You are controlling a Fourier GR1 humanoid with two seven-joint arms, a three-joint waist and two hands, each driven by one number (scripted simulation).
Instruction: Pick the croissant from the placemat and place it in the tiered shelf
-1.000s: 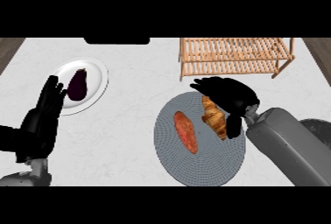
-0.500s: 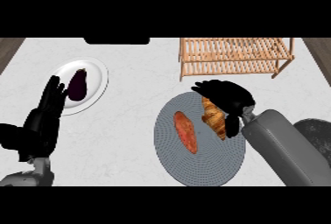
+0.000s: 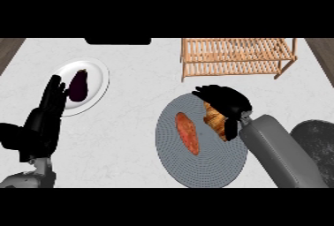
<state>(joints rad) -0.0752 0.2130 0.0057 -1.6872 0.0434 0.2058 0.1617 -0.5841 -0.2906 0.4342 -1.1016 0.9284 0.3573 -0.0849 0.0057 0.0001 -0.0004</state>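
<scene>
Covering the croissant (image 3: 216,120), the right hand (image 3: 225,99) sits with fingers stretched out over its far end; whether they truly pinch it I cannot tell. The croissant lies on the placemat (image 3: 195,163), under and just behind that hand. Risk: a partial hold could let it slip on lifting, or the palm could nudge the orange food (image 3: 187,133) lying just left of it. The shelf (image 3: 235,57) stands ahead of the hand, near, with bare counter between. Left hand (image 3: 44,119) rests spread by the plate (image 3: 96,76), well apart.
</scene>
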